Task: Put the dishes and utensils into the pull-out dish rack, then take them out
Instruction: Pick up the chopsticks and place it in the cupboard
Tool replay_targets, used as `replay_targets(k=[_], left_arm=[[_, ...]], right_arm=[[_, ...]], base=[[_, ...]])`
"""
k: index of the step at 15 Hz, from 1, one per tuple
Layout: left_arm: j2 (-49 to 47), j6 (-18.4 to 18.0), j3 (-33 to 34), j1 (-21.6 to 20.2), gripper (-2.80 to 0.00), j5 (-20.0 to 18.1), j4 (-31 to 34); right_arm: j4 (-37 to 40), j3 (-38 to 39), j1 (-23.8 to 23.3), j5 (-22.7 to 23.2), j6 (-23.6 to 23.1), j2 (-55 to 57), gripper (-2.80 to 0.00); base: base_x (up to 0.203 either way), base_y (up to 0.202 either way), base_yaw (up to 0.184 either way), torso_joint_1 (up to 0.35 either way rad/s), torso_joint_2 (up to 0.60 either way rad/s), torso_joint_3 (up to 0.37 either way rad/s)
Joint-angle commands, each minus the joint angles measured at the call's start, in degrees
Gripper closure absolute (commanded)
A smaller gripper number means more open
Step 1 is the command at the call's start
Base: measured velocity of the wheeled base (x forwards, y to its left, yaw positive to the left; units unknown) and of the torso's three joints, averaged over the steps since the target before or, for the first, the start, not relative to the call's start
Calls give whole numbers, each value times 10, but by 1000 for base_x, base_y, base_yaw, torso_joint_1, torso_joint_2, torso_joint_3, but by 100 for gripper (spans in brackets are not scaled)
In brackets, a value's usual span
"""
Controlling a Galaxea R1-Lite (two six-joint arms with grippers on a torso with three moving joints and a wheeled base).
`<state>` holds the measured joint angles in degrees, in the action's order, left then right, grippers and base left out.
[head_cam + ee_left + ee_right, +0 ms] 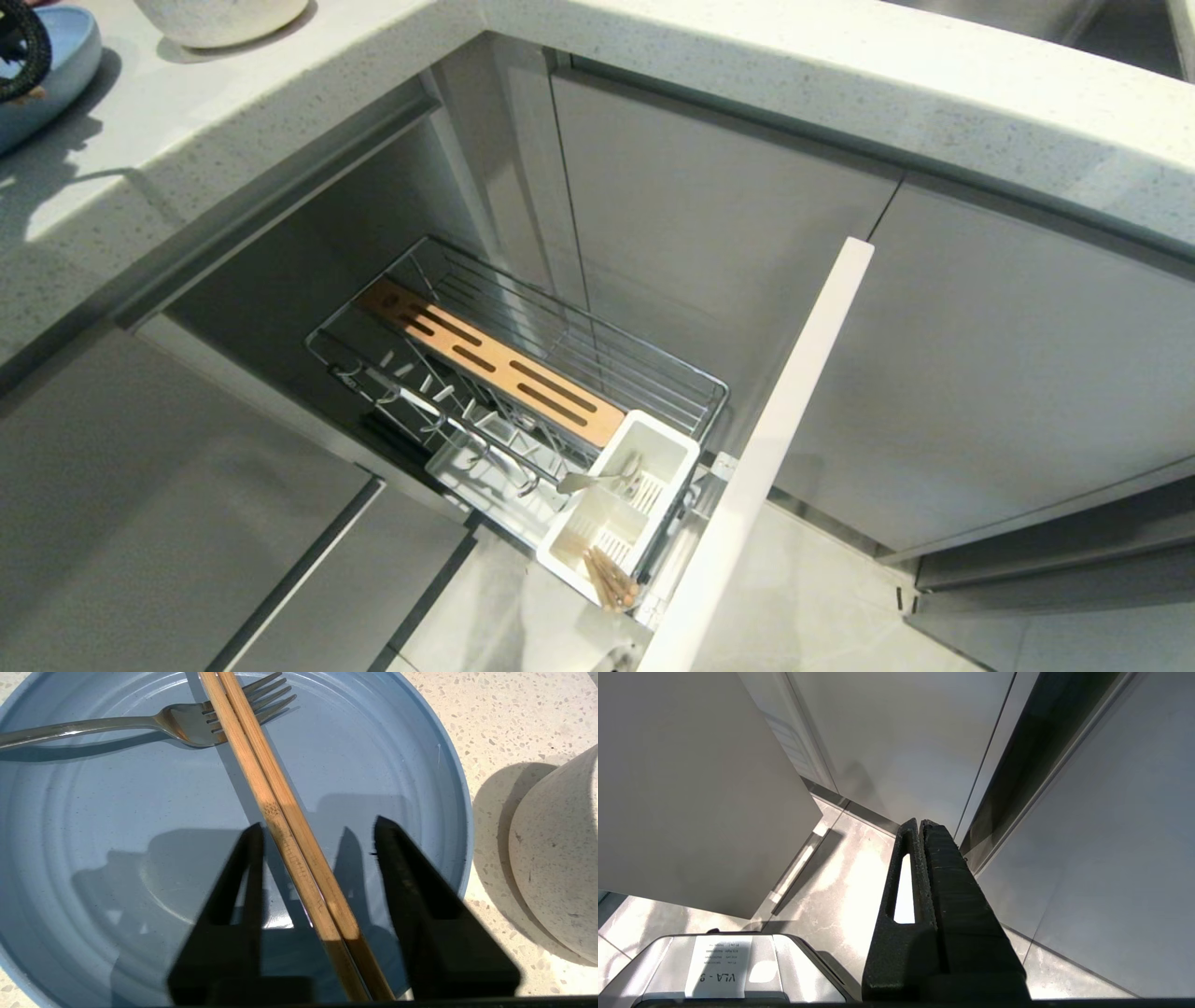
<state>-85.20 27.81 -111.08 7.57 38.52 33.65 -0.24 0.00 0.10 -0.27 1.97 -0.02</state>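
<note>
1. Left gripper (318, 822) straddles the chopsticks (280, 812) on the light-blue plate (383, 765), jaws apart, not clamped.
2. Fork (187, 718) lies on the plate; white bowl (556, 849) just beside it.
3. Pull-out dish rack (560, 336) is open: its utensil cup (653, 448) holds a silver piece (597, 481) and probably wooden sticks (611, 579).
4. Dishes not yet loaded; right gripper (920, 823) parked, closed.

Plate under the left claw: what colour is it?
Light blue, plain, with faint concentric rings. The plate shows best in the left wrist view, with chopsticks and a fork lying on it.
</note>
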Motion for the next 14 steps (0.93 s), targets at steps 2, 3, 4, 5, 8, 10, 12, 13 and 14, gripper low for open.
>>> replay_targets(k=[2, 3, 4, 5, 8, 10, 12, 13, 14], left_arm=[[3, 1, 0, -7, 0, 2, 2], [3, 1, 0, -9, 0, 1, 2], [3, 1, 0, -9, 0, 1, 2], [4, 1, 0, -11, 0, 1, 1], [6, 1, 0, -12, 0, 1, 2], [16, 1, 0, -12, 0, 2, 2], [33, 1, 0, -12, 0, 2, 1], [45, 1, 0, -12, 0, 0, 0], [57, 2, 0, -11, 0, -7, -5]], right_arm=[[0, 1, 0, 0, 0, -2, 0], [0, 1, 1, 0, 0, -2, 0], [0, 1, 0, 0, 0, -2, 0], [0, 1, 0, 0, 0, -2, 0], [0, 1, 1, 0, 0, -2, 0], [0, 1, 0, 0, 0, -2, 0], [0, 1, 0, 0, 0, -2, 0], [0, 1, 1, 0, 0, -2, 0], [0, 1, 0, 0, 0, -2, 0]], base=[[0, 0, 0, 0, 0, 0], [0, 0, 0, 0, 0, 0], [0, 0, 0, 0, 0, 0], [0, 0, 0, 0, 0, 0], [0, 0, 0, 0, 0, 0], [0, 0, 0, 0, 0, 0], [0, 0, 0, 0, 0, 0], [0, 0, 0, 0, 0, 0], [0, 0, 0, 0, 0, 0]])
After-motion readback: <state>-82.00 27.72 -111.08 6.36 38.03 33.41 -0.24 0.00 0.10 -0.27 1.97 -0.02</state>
